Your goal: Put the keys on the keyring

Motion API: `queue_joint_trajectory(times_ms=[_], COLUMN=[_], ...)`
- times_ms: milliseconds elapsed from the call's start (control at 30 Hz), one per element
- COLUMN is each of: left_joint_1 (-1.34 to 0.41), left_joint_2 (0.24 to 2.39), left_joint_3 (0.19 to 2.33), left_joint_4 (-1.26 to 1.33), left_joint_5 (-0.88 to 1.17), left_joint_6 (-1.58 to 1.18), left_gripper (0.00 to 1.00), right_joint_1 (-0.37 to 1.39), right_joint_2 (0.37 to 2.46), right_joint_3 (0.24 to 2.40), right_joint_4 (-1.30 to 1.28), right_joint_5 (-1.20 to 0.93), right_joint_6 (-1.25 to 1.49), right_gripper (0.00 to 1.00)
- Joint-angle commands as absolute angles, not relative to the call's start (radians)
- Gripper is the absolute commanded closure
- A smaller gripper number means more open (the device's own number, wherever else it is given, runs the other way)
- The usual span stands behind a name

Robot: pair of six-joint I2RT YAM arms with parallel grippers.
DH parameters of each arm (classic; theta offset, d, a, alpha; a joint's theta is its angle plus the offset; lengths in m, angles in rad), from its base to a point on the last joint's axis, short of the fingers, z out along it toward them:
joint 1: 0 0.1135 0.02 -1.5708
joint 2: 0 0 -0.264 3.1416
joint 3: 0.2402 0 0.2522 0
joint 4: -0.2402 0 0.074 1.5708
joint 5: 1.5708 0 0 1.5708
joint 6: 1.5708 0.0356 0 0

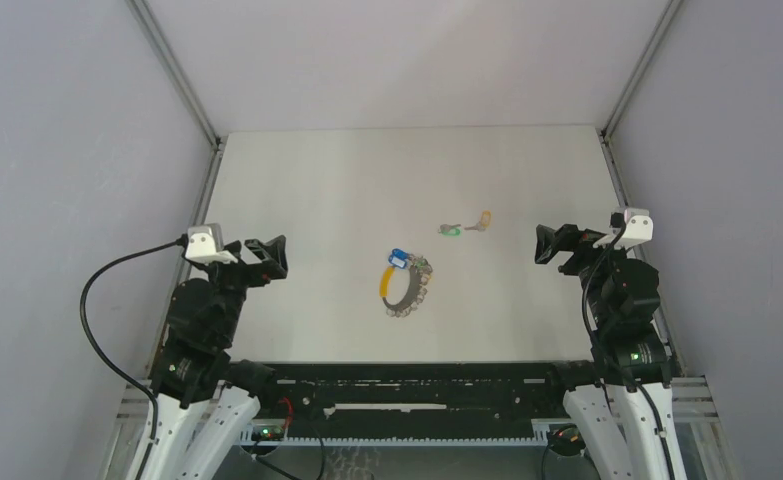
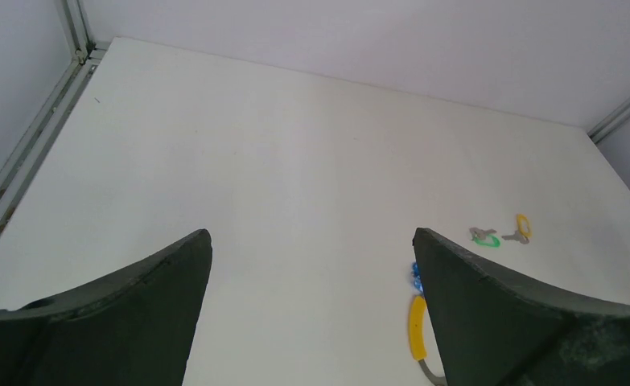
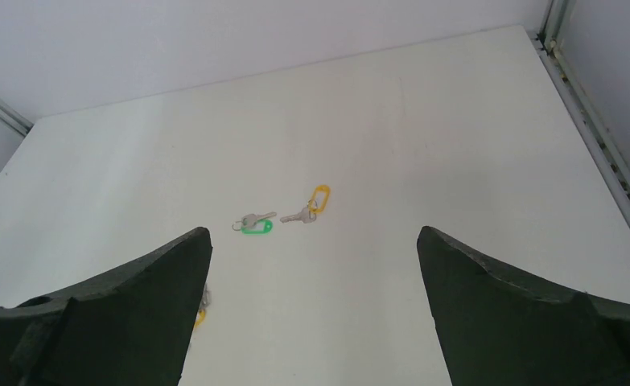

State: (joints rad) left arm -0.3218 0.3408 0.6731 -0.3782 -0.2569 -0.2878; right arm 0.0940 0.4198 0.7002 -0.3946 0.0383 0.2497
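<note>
The keyring (image 1: 405, 286), a loop of yellow band and silvery beaded chain, lies mid-table with the blue key (image 1: 400, 258) at its far edge. The green key (image 1: 451, 231) and the orange key (image 1: 483, 219) lie apart, further back and right. My left gripper (image 1: 277, 258) is open and empty, left of the ring. My right gripper (image 1: 544, 244) is open and empty, right of the keys. In the left wrist view the yellow band (image 2: 416, 326) and blue key (image 2: 415, 275) show beside the right finger. In the right wrist view the green key (image 3: 255, 224) and orange key (image 3: 313, 204) lie ahead.
The white table (image 1: 367, 180) is walled by grey panels with metal rails along its left and right edges. The arm bases and a black rail stand at the near edge.
</note>
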Motion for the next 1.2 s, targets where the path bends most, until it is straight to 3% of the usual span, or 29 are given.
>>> queue_joint_trajectory(times_ms=[0, 367, 600, 833, 1167], left_joint_1=[-0.311, -0.311, -0.312, -0.349, -0.563], left_joint_2=[0.327, 0.366, 0.428, 0.536, 0.851], left_joint_3=[0.655, 0.677, 0.662, 0.586, 0.592], left_joint_4=[-0.343, -0.369, -0.35, -0.215, -0.075], left_joint_5=[-0.244, -0.209, -0.01, 0.14, 0.103], left_joint_6=[-0.3, -0.31, -0.383, -0.506, -0.529], left_gripper=[0.0, 0.0, 0.0, 0.04, 0.06], right_joint_1=[0.101, 0.105, 0.124, 0.258, 0.513], right_joint_2=[0.414, 0.449, 0.532, 0.668, 0.986], right_joint_3=[0.704, 0.704, 0.67, 0.599, 0.572], right_joint_4=[-0.378, -0.379, -0.367, -0.274, -0.091], right_joint_5=[0.019, -0.08, -0.223, -0.257, -0.213], right_joint_6=[0.249, 0.265, 0.315, 0.375, 0.367], right_gripper=[0.0, 0.0, 0.0, 0.09, 0.18])
